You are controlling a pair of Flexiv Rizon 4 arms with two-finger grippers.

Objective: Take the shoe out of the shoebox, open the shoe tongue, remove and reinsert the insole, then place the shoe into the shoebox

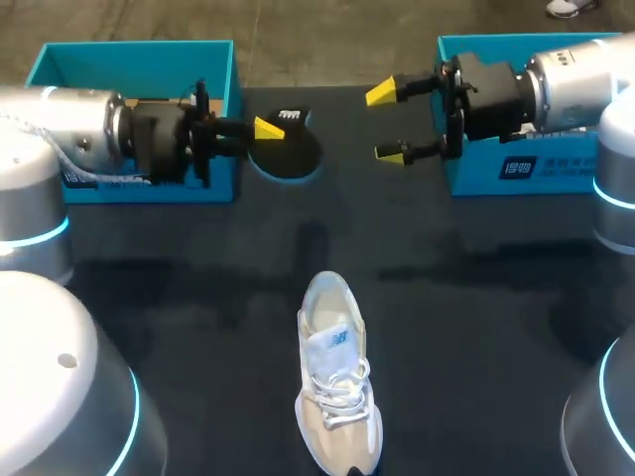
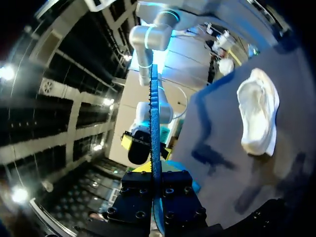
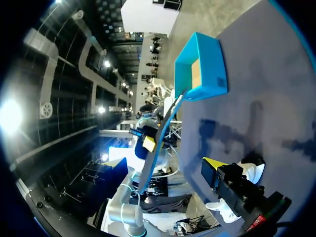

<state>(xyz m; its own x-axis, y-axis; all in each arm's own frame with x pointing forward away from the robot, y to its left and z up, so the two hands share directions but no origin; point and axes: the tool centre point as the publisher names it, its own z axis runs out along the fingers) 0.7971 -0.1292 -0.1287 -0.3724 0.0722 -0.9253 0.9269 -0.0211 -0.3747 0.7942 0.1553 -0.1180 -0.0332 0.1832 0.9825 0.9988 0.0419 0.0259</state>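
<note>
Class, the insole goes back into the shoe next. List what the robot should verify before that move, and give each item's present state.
1. Insole clamped in the left gripper: ok.
2. Right gripper open and free to steady the shoe: ok.
3. Shoe upright on the table, laces up: ok.
4. Tongue pulled back enough to clear the opening: cannot tell.
5. Insole lined up over the shoe's opening: not ok, it hangs well away from the shoe, beside the left blue box.
</note>
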